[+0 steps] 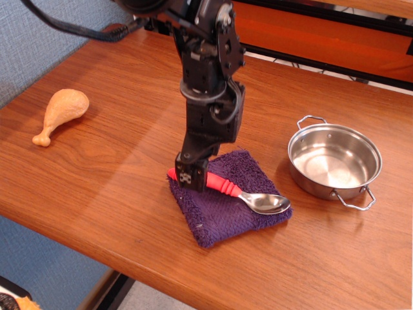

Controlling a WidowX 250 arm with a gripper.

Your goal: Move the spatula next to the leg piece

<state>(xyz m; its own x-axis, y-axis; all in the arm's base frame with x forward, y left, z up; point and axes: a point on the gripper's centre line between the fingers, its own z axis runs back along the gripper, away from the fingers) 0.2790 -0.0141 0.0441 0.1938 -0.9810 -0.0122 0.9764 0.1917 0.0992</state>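
The spatula (pixel 227 187), with a red ribbed handle and a shiny metal bowl, lies on a folded purple towel (pixel 216 216) near the table's front middle. My gripper (pixel 192 173) points down and its fingertips are at the left end of the red handle, hiding part of it. I see the fingers from the side, so the gap between them does not show. The leg piece (pixel 61 111), a tan-orange toy drumstick, lies far to the left on the wooden table (pixel 116 174), its bone end toward the front.
A small steel pot (pixel 333 161) with two loop handles stands to the right of the towel. The table's front edge runs close below the towel. A blue wall is at the left and an orange panel behind the table.
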